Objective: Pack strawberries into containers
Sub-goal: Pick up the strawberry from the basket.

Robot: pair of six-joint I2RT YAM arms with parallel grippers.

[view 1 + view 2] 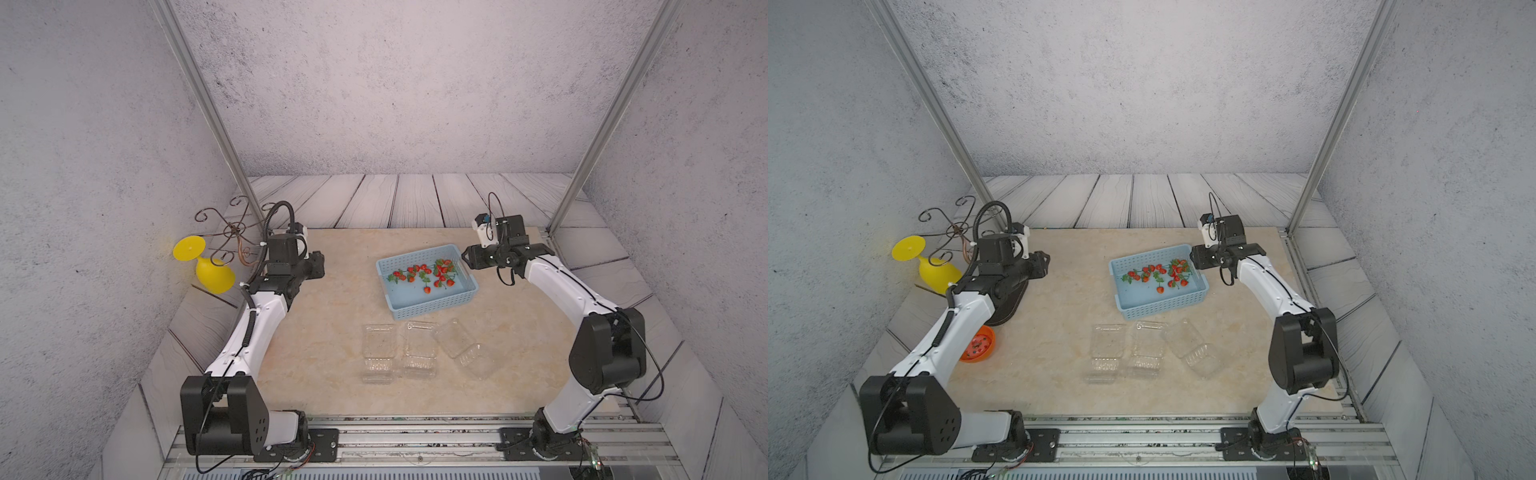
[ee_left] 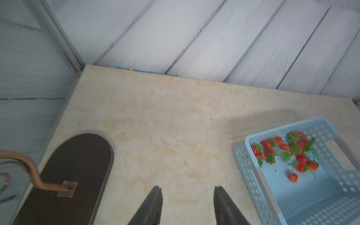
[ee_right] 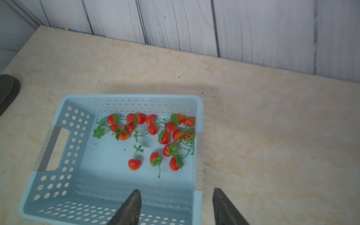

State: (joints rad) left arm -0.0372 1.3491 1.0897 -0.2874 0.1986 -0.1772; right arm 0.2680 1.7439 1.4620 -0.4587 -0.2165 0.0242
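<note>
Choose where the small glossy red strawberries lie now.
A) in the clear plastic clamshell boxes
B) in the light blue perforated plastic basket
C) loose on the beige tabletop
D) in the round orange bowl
B: in both top views all the small red strawberries lie on the floor of the light blue perforated plastic basket, and the three clear plastic clamshell boxes look empty.

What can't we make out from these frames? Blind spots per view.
- Orange bowl: left arm covers part in a top view; contents too small.
- Containers: clear plastic, lid edges faint in both top views; outside both wrist views.
- Strawberries: blurred in left wrist view, uncountable there; basket cut by frame edge.
- Left hand, right hand: only fingertips show in wrist views; frame edge cuts the rest.
</note>
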